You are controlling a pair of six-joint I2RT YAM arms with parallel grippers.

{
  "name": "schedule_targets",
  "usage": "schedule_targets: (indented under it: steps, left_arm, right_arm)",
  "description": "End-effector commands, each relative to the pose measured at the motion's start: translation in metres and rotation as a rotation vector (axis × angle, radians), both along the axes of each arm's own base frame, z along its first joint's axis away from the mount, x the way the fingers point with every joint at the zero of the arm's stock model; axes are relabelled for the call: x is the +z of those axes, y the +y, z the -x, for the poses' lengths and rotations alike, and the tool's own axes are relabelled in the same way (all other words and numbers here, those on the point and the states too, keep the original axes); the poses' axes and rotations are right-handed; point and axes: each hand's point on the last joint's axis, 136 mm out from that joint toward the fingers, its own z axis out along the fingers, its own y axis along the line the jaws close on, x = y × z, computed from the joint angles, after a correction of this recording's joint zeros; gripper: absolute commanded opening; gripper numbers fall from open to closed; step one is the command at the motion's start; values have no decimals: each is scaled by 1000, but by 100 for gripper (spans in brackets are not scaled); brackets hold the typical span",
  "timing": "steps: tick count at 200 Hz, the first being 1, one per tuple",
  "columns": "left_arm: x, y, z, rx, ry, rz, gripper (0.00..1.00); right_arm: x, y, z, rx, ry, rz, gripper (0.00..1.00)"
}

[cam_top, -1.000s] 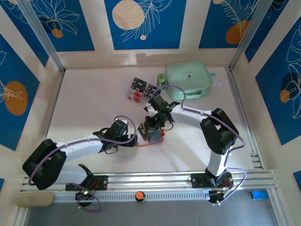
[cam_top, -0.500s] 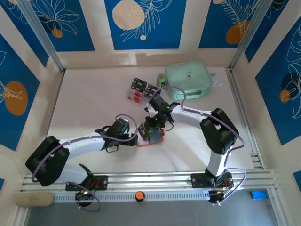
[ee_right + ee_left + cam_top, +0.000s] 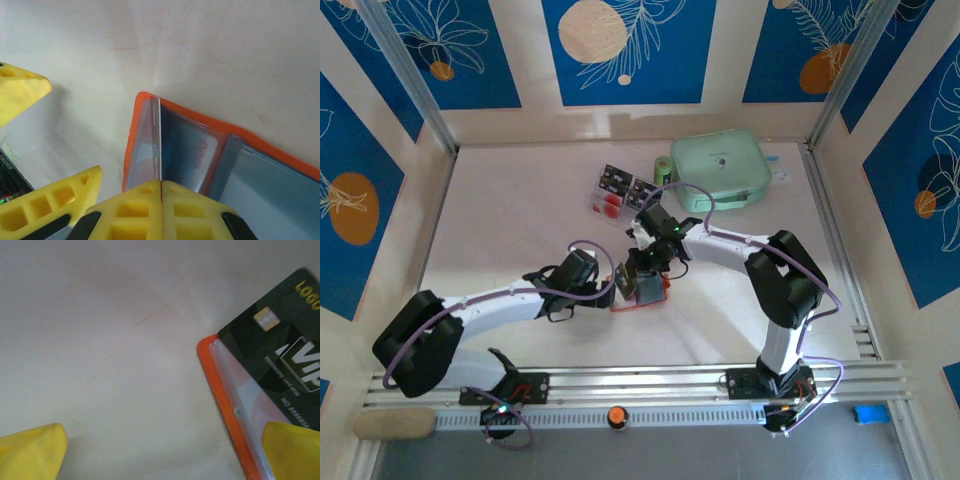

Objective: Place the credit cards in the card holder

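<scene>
While the right gripper clamps a credit card tilted on edge, the card holder lies open — another card pocketed; left gripper spread.

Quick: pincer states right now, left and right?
Left pincer: open, holding nothing.
Right pincer: closed on a credit card, seen edge-on at the card holder.

Top view bright and even, lit from above; the table pale, nearly washed out; soft, short shadows under the arms; a faint sheen on the back wall. Left wrist view soft; the card print readable toward the right edge; the yellow fingers blurred. Right wrist view sharper; a grey shadow left of the holder.
</scene>
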Motion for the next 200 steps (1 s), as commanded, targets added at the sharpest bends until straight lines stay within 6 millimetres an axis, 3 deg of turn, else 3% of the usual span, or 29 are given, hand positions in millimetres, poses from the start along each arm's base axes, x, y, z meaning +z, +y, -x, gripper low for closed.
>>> schedule_targets:
  steps: [1,84,131,200]
  left_arm:
    - [10,-1,-4,-4,-34,-19,100]
    - [0,-19,-5,-54,-18,-46,100]
    - [-13,-17,-2,-64,-4,-99,100]
    - [-31,-10,6,-59,32,-133,100]
  right_arm:
    - [0,3,9,9,24,-14,0]
    - [3,3,10,7,23,-21,0]
    - [7,0,7,-4,17,-25,0]
    - [38,-15,-9,-51,-27,-86,0]
